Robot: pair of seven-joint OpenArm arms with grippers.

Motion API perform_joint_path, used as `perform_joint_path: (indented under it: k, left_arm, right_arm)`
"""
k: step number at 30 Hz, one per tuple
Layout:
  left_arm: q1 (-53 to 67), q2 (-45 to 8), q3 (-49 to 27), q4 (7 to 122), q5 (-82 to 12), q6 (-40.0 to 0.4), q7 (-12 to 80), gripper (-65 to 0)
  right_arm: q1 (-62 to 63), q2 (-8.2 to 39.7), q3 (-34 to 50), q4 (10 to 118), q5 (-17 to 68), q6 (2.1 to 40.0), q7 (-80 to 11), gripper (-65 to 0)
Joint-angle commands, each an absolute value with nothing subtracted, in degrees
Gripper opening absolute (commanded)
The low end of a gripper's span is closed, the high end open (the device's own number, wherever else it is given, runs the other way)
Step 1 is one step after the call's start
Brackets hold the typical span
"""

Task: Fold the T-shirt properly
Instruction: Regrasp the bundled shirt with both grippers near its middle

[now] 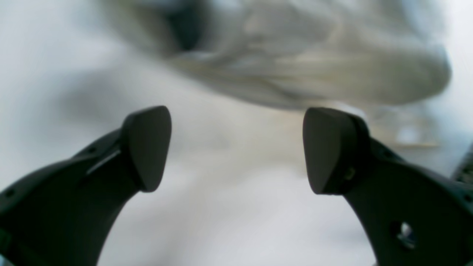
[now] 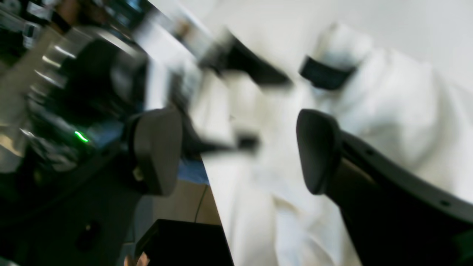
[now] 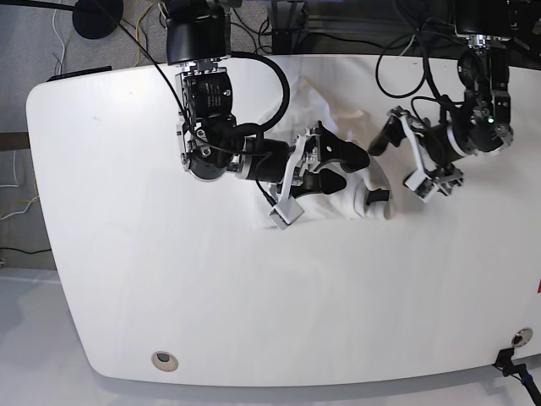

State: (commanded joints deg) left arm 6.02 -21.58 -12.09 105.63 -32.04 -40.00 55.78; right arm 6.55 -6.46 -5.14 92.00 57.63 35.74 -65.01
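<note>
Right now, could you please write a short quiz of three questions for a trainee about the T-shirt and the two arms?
1. True or false: the T-shirt lies flat and spread out on the white table.
2. Which end effector shows open jaws with nothing between them?
A. only the left end effector
B. only the right end effector
C. both
3. Fill in: in the base view, the arm reaching over the bunched shirt stands on the view's ____ side.

Key:
1. False; it is crumpled in a heap.
2. C; both wrist views show a wide gap between the fingertips, with the shirt beyond them.
3. Left, which is the robot's right arm.
</note>
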Motion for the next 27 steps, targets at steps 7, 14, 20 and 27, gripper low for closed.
perform_joint_path:
  k: [7,14,20,27]
  left_arm:
    - [4.62,-20.62,-14.2,108.18,-32.13,-40.0,59.56,-12.2]
    - [4.88,-13.76,-5.67,107.65,-31.52,-40.0,59.3,-12.2]
    - [6.2,-9.27,-3.65,107.12,-23.34,-40.0,59.21,-12.2]
    - [7.69,-8.48,-3.56,107.12,-16.57,-40.0,55.96,-12.2]
  right_arm:
    - [7.78,-4.0,-5.05,92.0,57.45,35.74,-64.84,-18.4]
    - [11.03,3.21,-5.05,91.74,56.48,35.65,-61.93,-18.4]
    - [12.7,4.53,-5.05,91.74,52.44,35.65,-61.76,-18.4]
    - [13.58,1.98,-5.05,91.91,36.7,36.0,-61.49,-18.4]
